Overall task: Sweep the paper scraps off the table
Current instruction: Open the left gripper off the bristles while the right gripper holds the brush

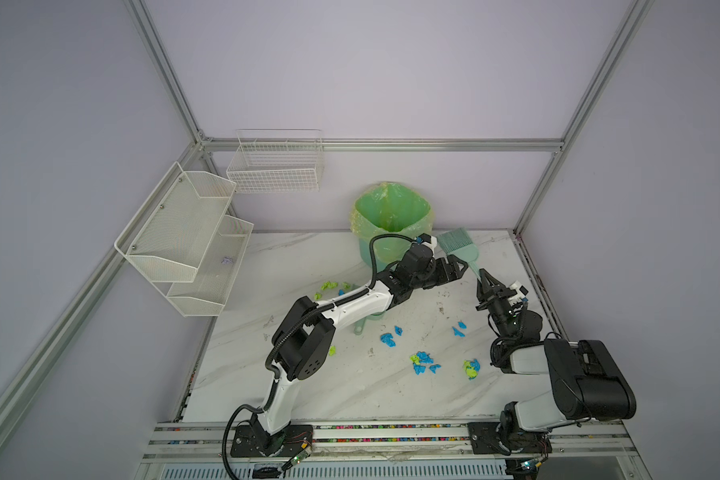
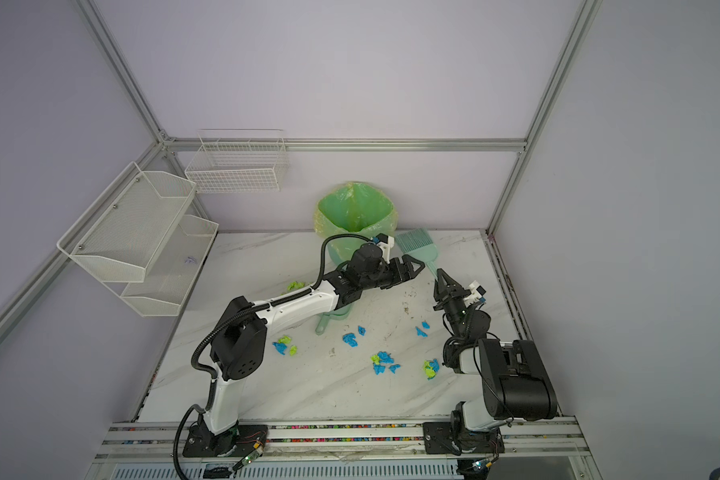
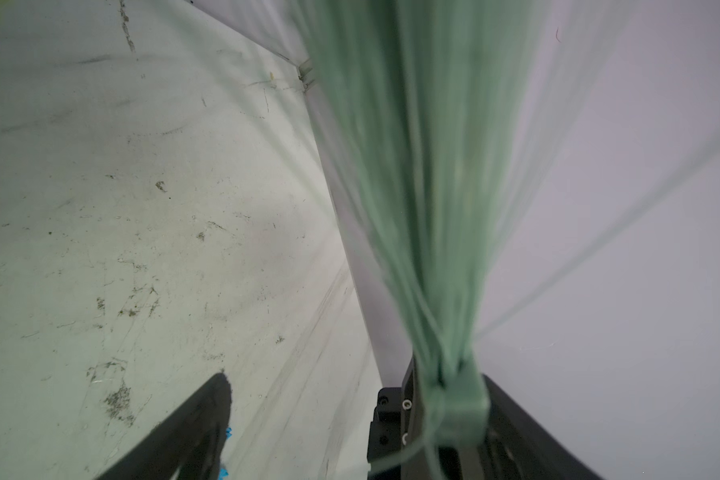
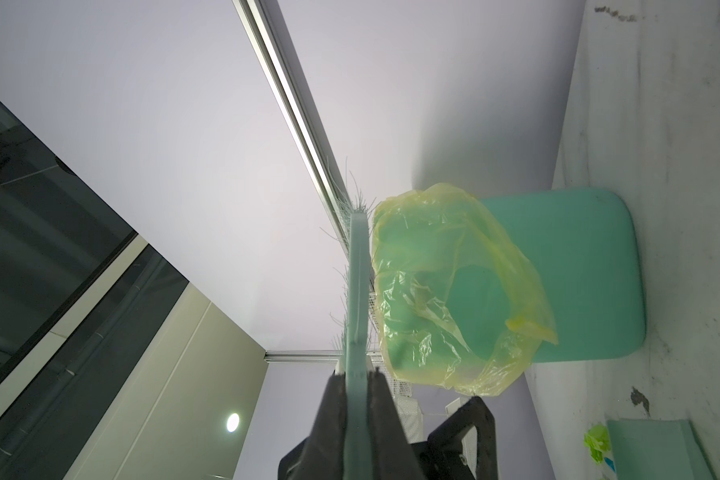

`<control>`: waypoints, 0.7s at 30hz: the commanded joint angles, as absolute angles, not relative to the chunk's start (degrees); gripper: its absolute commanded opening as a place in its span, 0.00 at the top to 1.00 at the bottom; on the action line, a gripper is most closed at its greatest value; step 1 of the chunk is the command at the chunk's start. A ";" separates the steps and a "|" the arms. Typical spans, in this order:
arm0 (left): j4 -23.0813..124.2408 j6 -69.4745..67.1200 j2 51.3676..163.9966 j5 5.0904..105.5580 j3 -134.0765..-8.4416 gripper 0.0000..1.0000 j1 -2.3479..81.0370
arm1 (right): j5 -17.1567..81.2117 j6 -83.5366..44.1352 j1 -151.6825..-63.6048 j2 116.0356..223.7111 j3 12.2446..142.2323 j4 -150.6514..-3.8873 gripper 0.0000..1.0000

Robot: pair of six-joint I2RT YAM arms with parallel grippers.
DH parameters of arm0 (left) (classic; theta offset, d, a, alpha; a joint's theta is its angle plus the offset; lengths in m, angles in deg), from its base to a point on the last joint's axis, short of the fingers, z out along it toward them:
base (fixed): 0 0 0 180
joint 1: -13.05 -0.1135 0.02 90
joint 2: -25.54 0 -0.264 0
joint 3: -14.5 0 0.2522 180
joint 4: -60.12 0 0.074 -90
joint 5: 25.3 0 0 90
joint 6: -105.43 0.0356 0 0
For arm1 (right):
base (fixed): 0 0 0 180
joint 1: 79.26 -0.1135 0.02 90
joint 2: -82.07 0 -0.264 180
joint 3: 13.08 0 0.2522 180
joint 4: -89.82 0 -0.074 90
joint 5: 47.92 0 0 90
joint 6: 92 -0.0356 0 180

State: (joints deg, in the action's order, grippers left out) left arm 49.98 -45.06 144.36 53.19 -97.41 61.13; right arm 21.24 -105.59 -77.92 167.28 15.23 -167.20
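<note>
The paper scraps (image 1: 427, 362) lie scattered over the near and middle table (image 1: 350, 390); crumpled, they show no long axis. Beyond them the right claw (image 1: 486, 280) is clamped on the handle of the brush (image 1: 458, 245), whose long axis runs away, bristles toward the back wall (image 1: 454, 187). The left claw (image 1: 457, 267) stands spread at the brush head, not closed on it. Step in hand, apparently: orienting the brush. Next: bristles must turn down to the table.

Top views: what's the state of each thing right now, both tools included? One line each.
Brush: lifted, bristles up.
Left tool: open, brush neck between its jaws.
Right tool: shut on the brush handle.
Bin: upright, open, bag-lined.
Dustpan: on the table, mostly hidden under the left arm.
Paper scraps: scattered on the table, unswept.
</note>
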 commanded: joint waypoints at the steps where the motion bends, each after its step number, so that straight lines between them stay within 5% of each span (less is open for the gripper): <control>1: 57.41 -47.48 142.25 52.48 -99.06 0.07 61.15 | 21.58 -108.12 -77.62 167.41 14.20 -184.00 1.00; 6: 57.83 -48.50 142.21 52.60 -98.31 0.13 60.81 | 21.45 -107.70 -77.64 167.51 14.59 -184.00 1.00; 11: 59.69 -50.12 143.41 52.65 -98.84 0.47 60.43 | 19.90 -107.57 -77.66 166.41 15.49 -183.95 1.00; 21: 58.13 -49.62 145.17 52.58 -102.09 1.00 60.32 | 15.92 -106.90 -77.65 166.43 15.66 -183.91 1.00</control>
